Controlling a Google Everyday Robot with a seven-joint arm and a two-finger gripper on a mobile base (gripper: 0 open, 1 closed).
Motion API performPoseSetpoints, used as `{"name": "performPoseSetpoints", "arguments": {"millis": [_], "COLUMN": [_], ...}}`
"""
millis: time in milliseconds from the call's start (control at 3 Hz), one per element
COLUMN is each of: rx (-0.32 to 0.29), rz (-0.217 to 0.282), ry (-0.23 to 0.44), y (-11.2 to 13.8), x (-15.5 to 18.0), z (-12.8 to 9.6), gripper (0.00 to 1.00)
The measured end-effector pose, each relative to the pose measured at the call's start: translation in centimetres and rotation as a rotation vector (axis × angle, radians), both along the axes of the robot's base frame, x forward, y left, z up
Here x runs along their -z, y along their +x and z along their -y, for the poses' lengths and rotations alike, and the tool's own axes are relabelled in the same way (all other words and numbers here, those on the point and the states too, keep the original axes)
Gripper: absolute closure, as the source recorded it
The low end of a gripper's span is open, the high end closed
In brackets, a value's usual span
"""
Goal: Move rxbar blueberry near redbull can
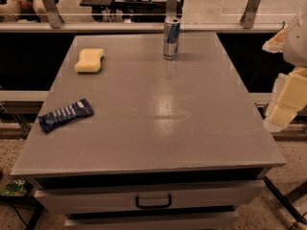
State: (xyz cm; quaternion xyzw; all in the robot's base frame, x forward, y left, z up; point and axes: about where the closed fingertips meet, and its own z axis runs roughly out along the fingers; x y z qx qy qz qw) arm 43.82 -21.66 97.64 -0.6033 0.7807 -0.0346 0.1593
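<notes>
At table left edge rxbar blueberry flat, long axis left-right, right end rearward; gripper beyond right edge, state unclear.

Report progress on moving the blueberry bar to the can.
Done: nothing yet; the rxbar blueberry lies front left on the table, far from the redbull can standing at the back. In hand: nothing; the gripper hangs beyond the right edge, touching neither. Left: grasp the bar, carry it, set it by the can.

The rxbar blueberry looks plastic-wrapped; the redbull can is shiny metal. The gripper (right of the smooth table) looks matt plastic.
</notes>
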Motion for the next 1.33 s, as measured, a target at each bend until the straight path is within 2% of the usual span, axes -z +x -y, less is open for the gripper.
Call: {"name": "performPoseSetpoints", "arguments": {"millis": [333,667,1000,1333], "rx": [0.0,-0.06,-0.123,-0.225], "rz": [0.0,0.008,0.015,0.013], "ry": [0.0,0.023,0.049,0.08], "y": [0.0,1.0,1.8,2.8], "x": [0.0,-0.3,-0.5,-0.4], "z": [0.0,-2.6,-5.5,-10.5], "gripper": [0.0,0.0,0.0,0.0]}}
